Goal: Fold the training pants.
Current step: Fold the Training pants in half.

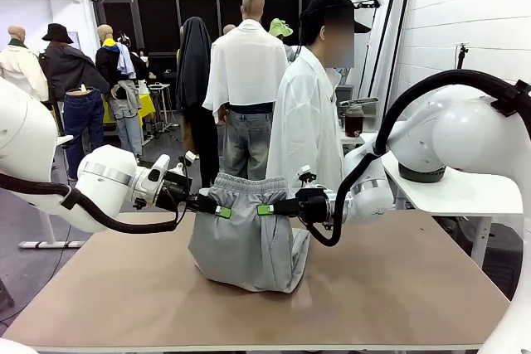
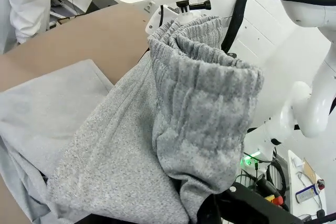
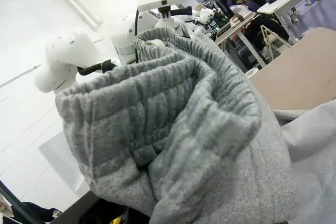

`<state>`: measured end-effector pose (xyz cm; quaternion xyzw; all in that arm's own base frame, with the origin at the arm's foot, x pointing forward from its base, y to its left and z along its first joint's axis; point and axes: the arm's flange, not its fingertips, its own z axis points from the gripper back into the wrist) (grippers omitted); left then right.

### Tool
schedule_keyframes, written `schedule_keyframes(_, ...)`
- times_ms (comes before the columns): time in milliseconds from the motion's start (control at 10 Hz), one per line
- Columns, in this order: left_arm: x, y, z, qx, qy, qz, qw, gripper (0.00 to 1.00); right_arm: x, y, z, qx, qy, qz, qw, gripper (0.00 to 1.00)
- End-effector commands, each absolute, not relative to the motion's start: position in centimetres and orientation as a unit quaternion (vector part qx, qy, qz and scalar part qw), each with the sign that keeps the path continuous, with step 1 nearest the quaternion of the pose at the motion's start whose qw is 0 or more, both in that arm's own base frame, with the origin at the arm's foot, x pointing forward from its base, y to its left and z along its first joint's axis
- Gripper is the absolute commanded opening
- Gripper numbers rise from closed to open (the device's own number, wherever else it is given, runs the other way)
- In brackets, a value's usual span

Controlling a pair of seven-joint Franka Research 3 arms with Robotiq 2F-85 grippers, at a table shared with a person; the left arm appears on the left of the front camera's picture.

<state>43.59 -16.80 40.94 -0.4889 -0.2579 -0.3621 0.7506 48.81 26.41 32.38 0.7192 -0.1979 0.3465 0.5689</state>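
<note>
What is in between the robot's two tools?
The training pants: their gathered waistband stretches from left tool to right tool, seen in the front view.

Front: looking 12 o'clock across table (image 1: 398, 288). Wrists: pressed close, facing each other over the shared grey waistband (image 2: 210, 77).

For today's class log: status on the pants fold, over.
Left hand and right hand both shut on the training pants' waistband. Pants lifted, legs bunched on the table. Nothing in the way.
</note>
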Motion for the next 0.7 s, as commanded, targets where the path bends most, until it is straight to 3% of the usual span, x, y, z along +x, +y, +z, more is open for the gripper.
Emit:
schedule_keyframes(0,43.6,-16.8,41.1,-0.492,-0.256,-0.358,0.751,0.00,48.7,26.0,32.9,0.720,-0.198,0.351,0.565,0.00)
schedule_keyframes(200,43.0,-16.7,41.5,-0.474,-0.241,-0.360,0.767,0.00,48.2,26.3,32.3,0.724,-0.189,0.339,0.570,0.00)
schedule_keyframes(600,41.8,-16.6,39.8,-0.534,-0.189,-0.336,0.752,0.00,46.7,25.6,30.3,0.739,-0.164,0.300,0.580,0.00)
